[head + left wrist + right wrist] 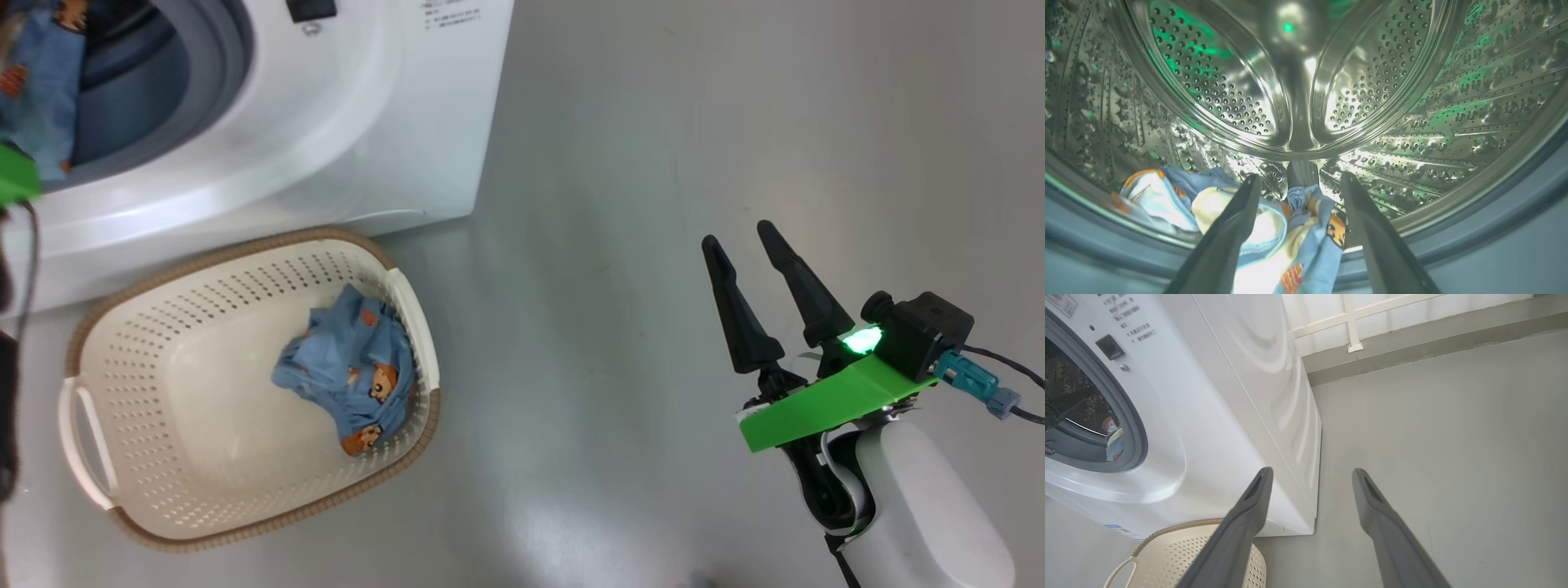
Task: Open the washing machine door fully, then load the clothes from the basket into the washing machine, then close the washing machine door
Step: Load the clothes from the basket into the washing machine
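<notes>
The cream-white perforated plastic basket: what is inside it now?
One crumpled light blue garment with orange-brown cartoon figures lies at the right end of the basket. The basket floor beneath it is covered.

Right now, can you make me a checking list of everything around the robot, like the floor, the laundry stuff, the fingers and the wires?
Surface: smooth grey floor, a bit shiny.
Job's things: washing machine open at the front; clothes lie at the drum's front edge; basket stands before the machine with a blue garment inside.
Clutter: nothing seen.
Grippers: left gripper at the drum mouth, fingers apart over the clothes; right gripper open above the floor, holding nothing.
Cables: cable with a teal plug at the right wrist.
Surroundings: wall with a white frame beyond the machine.
</notes>
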